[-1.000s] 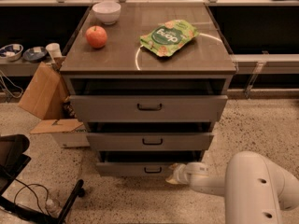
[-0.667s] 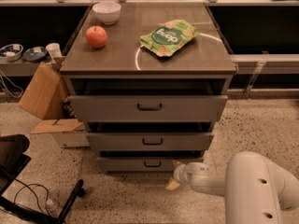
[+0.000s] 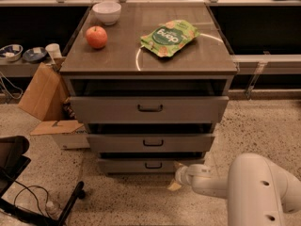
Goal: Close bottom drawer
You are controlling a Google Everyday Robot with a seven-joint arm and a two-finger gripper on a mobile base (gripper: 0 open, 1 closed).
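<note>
The bottom drawer [image 3: 127, 165] is the lowest grey front of the cabinet, with a small dark loop handle [image 3: 153, 165]. It sits nearly flush under the middle drawer [image 3: 150, 143], only a narrow dark gap showing above it. My gripper [image 3: 177, 176] is at the end of the white arm [image 3: 221, 185], low to the floor, right in front of the bottom drawer's right part, touching or almost touching it. The top drawer [image 3: 149, 108] stands out a little from the cabinet.
On the cabinet top are a red apple [image 3: 96, 36], a white bowl [image 3: 106, 12] and a green snack bag [image 3: 169, 36]. A cardboard box [image 3: 44, 95] leans at the left. A black chair base [image 3: 19, 173] and cables lie on the speckled floor at lower left.
The bottom drawer has slid back into the cabinet from well pulled out to nearly shut. My gripper has hardly moved.
</note>
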